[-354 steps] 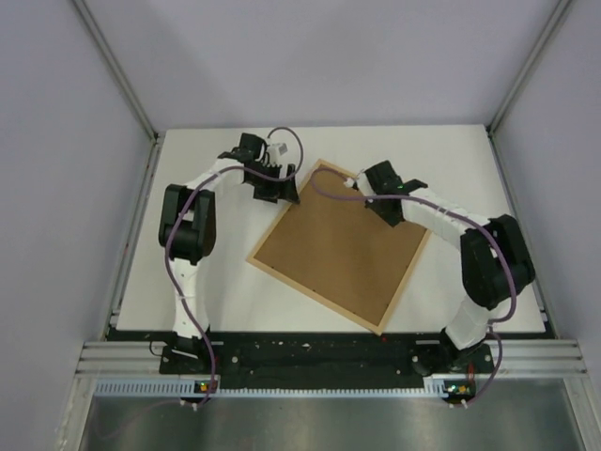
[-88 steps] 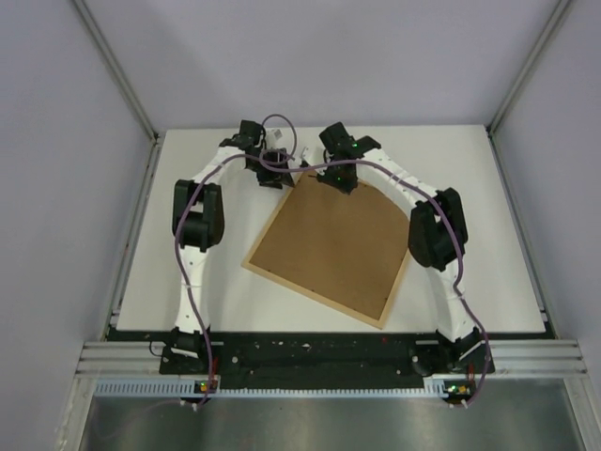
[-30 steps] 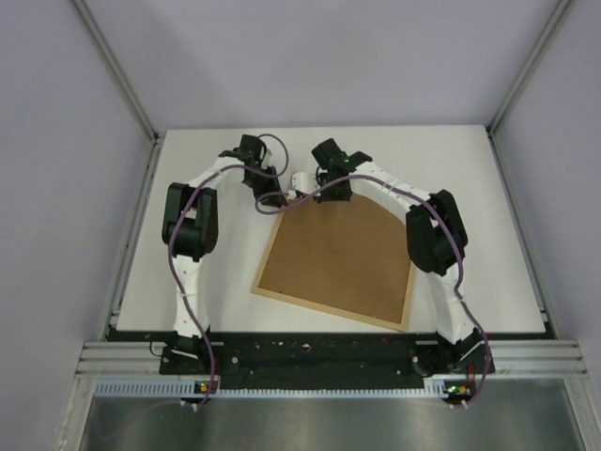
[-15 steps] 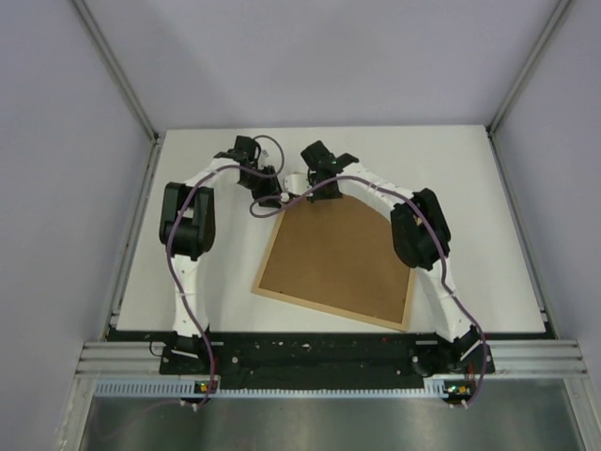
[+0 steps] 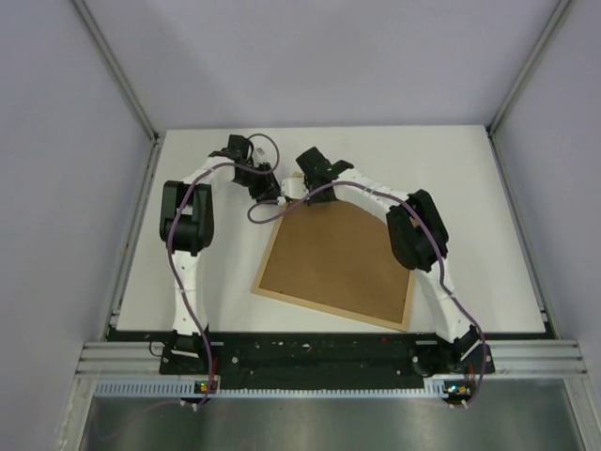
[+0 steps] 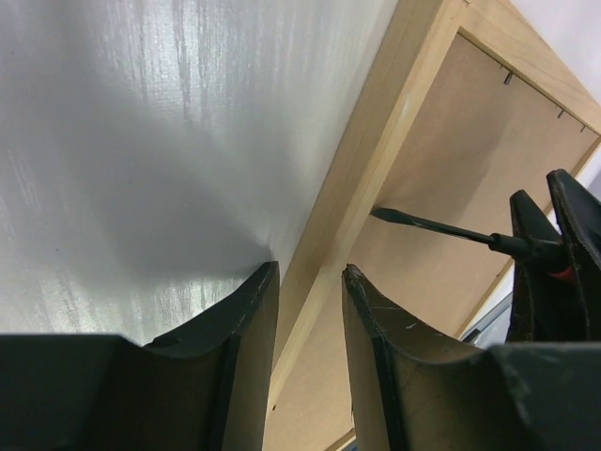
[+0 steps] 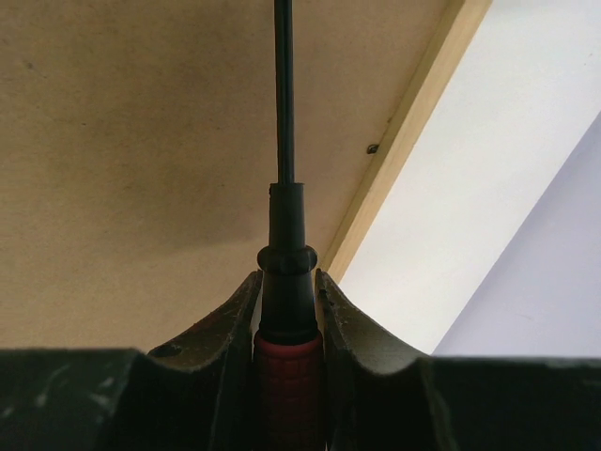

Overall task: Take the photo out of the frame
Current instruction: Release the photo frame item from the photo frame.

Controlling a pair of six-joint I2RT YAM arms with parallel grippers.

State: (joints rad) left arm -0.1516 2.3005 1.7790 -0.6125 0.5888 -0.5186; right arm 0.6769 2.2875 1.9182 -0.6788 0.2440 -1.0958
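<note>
- While the frame (image 5: pixel 329 309) lies face down on the table (image 5: pixel 451 178), its brown backing board (image 5: pixel 338 258) faces up. That is the side from which the photo must come out.
- Photo: hidden, judged to sit beneath the board.
- Right hand (image 7: pixel 286 277): clamped on a red-handled screwdriver (image 7: pixel 286 225), its blade laid across the board to the rim — likely to lever the board's edge loose.
- Left hand (image 6: pixel 308 274): fingers slightly apart astride the rim, apparently to steady it. Whether they pinch the wood cannot be told.
- Markings: no brand, label or writing legible.
</note>
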